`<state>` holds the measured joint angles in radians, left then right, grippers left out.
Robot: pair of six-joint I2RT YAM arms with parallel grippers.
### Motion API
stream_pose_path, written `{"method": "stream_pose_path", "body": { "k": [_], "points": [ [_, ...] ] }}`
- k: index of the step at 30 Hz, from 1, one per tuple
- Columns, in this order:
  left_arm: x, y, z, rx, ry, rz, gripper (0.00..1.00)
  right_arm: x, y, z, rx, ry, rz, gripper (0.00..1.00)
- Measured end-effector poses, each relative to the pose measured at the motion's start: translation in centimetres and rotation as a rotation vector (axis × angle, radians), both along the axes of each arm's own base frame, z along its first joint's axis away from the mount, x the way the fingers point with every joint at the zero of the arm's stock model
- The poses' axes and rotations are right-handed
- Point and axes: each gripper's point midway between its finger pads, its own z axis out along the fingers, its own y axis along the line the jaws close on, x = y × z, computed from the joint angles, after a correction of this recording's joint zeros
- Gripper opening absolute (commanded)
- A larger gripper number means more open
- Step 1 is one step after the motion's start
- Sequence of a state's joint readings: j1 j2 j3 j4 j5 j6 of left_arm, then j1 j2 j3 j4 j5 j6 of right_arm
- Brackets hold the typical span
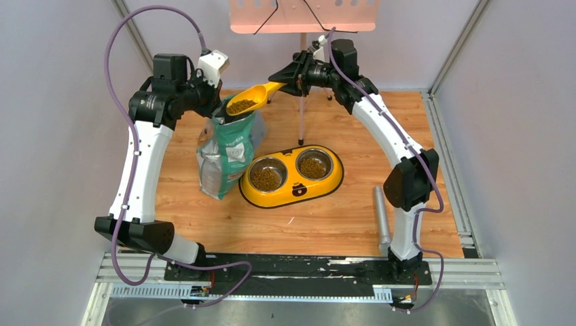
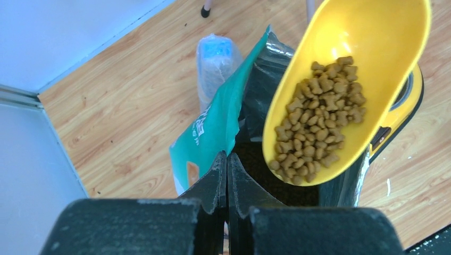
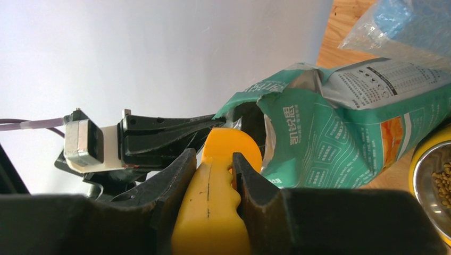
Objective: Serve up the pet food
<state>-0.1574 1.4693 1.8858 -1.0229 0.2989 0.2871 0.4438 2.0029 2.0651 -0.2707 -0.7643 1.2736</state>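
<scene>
R claw (image 3: 213,159): clenched on handle of orange-yellow plastic scoop (image 3: 210,212). L claw (image 2: 227,159): fully closed, tips at torn rim of green-and-white printed foil bag (image 2: 213,127); can't tell if film is pinched.

Pet food (image 2: 319,114): heap in scoop bowl, out ahead of my R claw, above bag mouth, just beside L tips. More in both steel bowls of yellow double feeder (image 1: 275,200) on wood-grain table (image 1: 326,224).

Kibble: small brown dry pellets, lumpy, loose.

Bag: large white Chinese chars; fine print illegible.
</scene>
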Motion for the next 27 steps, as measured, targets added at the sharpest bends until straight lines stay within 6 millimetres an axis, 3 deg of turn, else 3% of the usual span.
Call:
{"method": "stream_pose_path", "body": {
  "k": [27],
  "points": [
    [0.9, 1.9, 0.1, 0.079, -0.035, 0.077, 0.0, -2.5, -4.6, 3.3, 0.061, -0.028, 0.008, 0.0]
  ]
}}
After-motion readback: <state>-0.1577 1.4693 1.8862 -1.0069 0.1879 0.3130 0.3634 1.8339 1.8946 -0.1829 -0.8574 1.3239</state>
